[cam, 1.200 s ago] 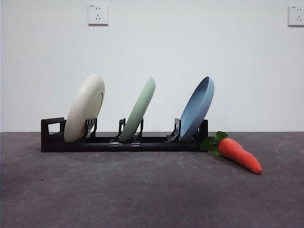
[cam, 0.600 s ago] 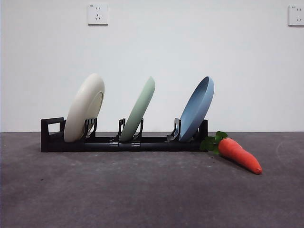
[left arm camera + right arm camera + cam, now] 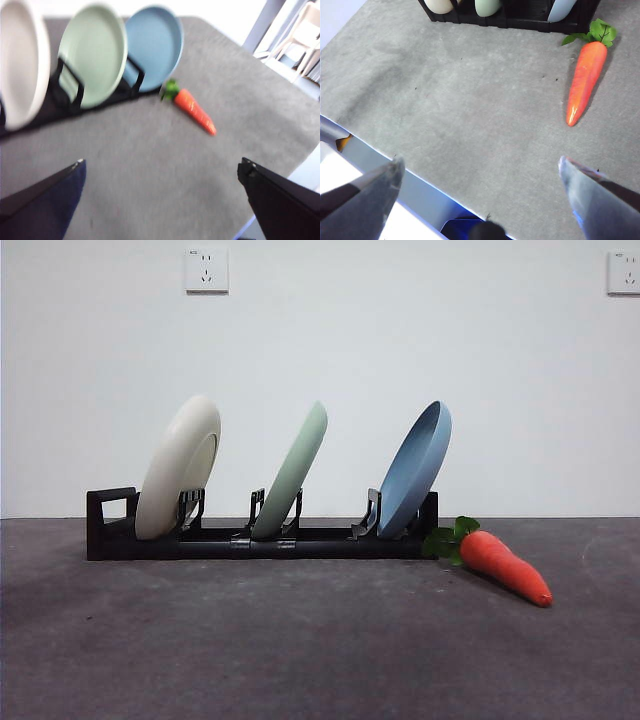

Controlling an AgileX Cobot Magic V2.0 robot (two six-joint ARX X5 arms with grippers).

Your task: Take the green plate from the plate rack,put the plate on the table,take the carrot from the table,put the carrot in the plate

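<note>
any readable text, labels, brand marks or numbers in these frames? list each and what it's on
None readable.
Wall socket: small dark mark at its top left corner, too small to read.
Second wall socket: same kind of mark, too small to read.
Green plate, plate rack, carrot, table: no print visible in any view.

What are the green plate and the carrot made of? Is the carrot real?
The green plate looks like matte plastic or something similar: one even pale colour, no shine. The carrot seems a toy, probably plastic or rubber: very bright, smooth orange skin and stiff, neat green leaves. I cannot tell for certain from looks alone.
</note>
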